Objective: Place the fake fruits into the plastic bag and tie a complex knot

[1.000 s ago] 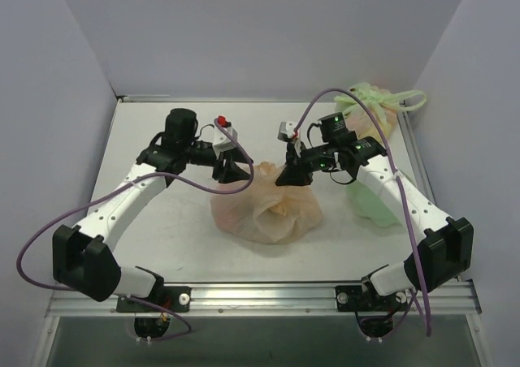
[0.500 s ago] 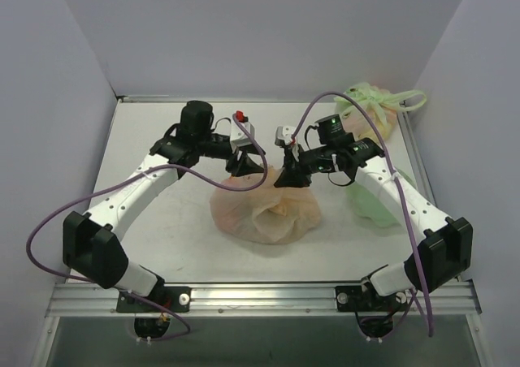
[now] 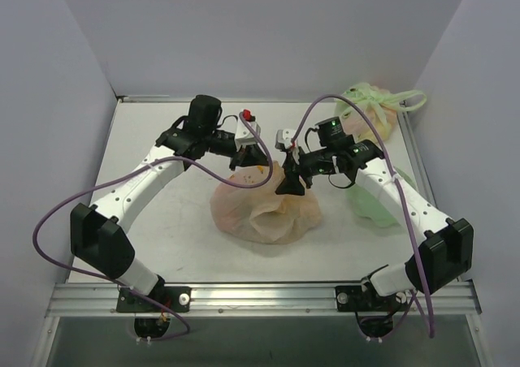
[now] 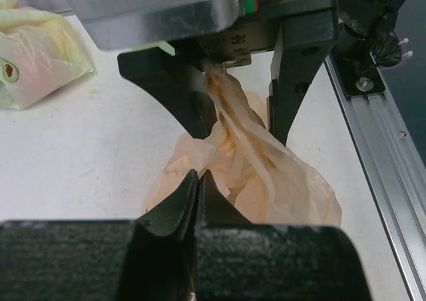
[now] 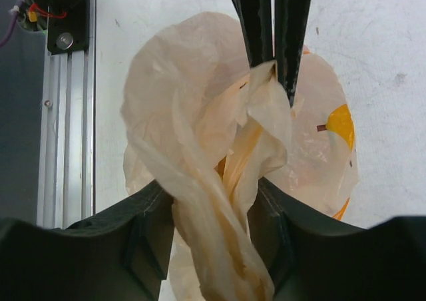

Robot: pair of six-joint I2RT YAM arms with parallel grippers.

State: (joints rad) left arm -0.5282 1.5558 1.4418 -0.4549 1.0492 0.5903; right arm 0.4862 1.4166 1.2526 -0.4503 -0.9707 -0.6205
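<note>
The peach plastic bag [image 3: 264, 213] sits mid-table, its top film pulled up into a twisted rope [image 5: 226, 208]. My right gripper [image 5: 213, 188] is open, its fingers standing on either side of that rope. In the left wrist view the right gripper [image 4: 239, 124] shows the same gap around the film. My left gripper [image 4: 198, 176] is shut, and from the right wrist camera the left gripper [image 5: 273, 74] pinches a flap of the bag's film. Seen from above, the left gripper [image 3: 270, 166] and right gripper [image 3: 291, 184] meet over the bag. The fake fruits are hidden inside; I cannot make out a knot.
A pale green bag [image 3: 370, 115] with green handles stands at the back right, and a light green film sheet [image 3: 375, 203] lies under the right arm. An aluminium rail [image 3: 260, 295] runs along the near edge. Walls close in the left, back and right sides.
The left arm swung right to the bag's top and its gripper shut on the film. The right gripper opened from its grip on the twisted film and dropped slightly.
</note>
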